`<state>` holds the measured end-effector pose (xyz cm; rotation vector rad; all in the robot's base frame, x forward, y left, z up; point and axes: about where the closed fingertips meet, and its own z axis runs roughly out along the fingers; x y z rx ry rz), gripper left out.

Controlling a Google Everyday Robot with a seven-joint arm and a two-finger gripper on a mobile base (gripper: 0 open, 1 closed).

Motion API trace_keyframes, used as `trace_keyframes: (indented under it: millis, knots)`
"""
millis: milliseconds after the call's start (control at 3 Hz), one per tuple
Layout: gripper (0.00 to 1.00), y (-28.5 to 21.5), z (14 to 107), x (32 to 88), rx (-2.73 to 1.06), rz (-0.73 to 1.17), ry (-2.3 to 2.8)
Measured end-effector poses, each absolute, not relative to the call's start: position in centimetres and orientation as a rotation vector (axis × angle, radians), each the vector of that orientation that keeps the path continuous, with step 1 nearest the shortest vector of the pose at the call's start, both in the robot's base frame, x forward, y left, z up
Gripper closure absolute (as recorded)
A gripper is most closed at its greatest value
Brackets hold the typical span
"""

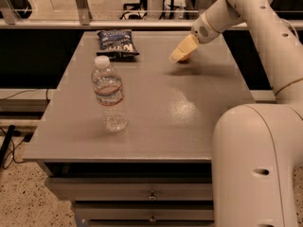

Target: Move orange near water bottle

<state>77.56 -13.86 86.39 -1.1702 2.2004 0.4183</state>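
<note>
At the far right of the table, low and tilted down: the gripper; whether open or closed, impossible to tell. Tucked under its tip, apparently the orange, mostly hidden. Well apart, front-left, upright: the water bottle, with a chip bag beyond it

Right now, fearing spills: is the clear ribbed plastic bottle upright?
Upright: bottle base on grey table, white cap on top; gripper at table's far side.
</note>
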Motion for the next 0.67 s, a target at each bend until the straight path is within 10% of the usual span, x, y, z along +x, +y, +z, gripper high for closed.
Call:
trace_keyframes:
  millis: [667]
  knots:
    - [0.49,-12.35,84.60,78.03,-1.160,0.419,2.199]
